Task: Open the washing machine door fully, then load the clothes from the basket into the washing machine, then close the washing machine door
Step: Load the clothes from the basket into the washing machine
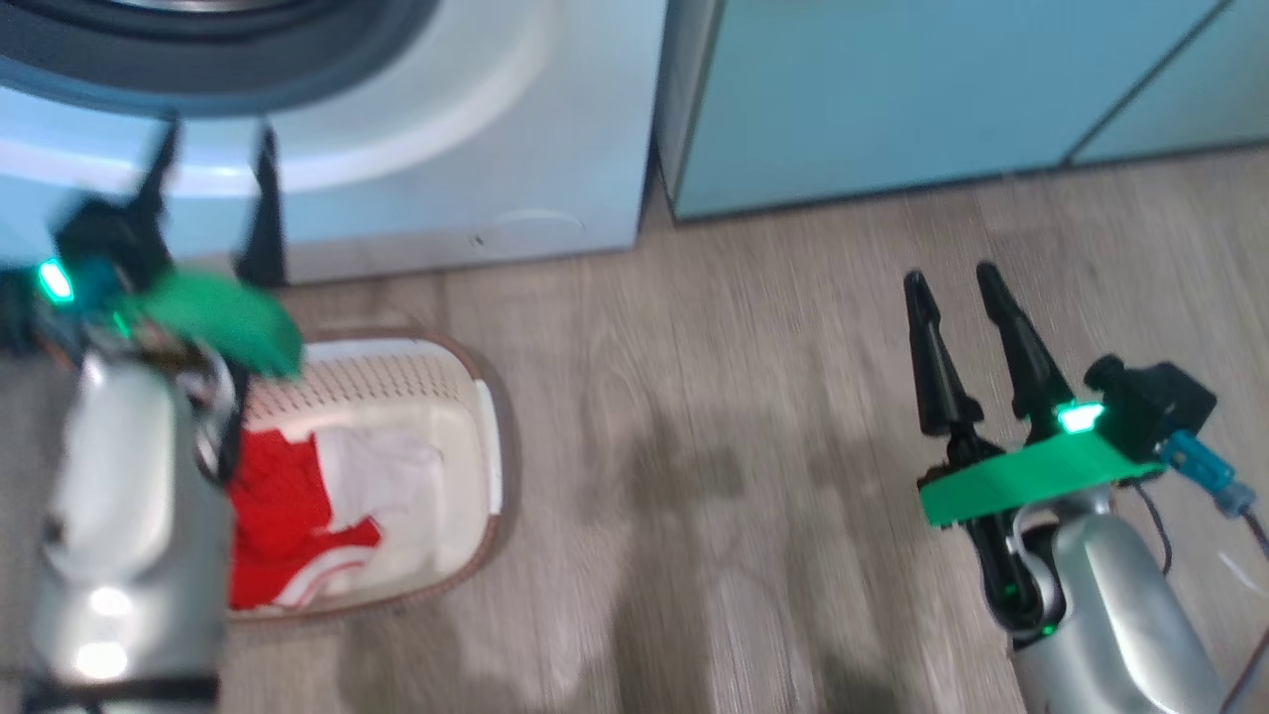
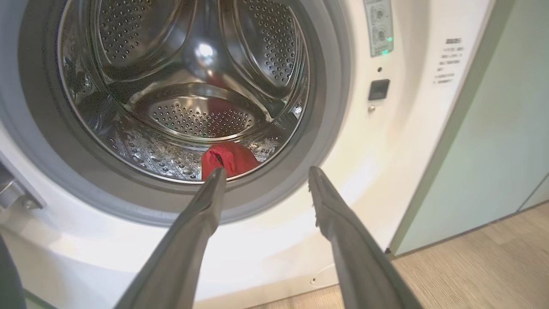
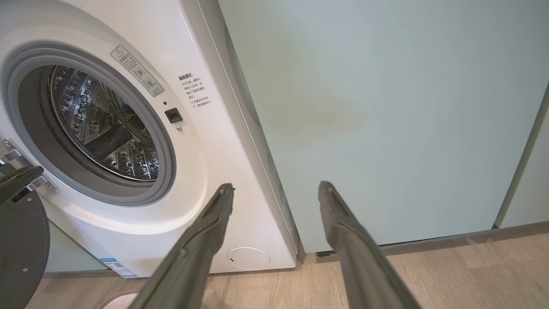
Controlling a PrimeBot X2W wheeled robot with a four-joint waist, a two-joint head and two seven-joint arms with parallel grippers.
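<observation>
Left end effector hung above the basket's far left edge, fingers spread, nothing pinched, aimed into the washing machine drum (one red garment lay at its near lip). Red-and-white clothes sat in the basket on the floor, near left. Near right, the right end effector was spread too, empty, facing teal cabinets. At the machine's left, the washing machine door stood open.
</observation>
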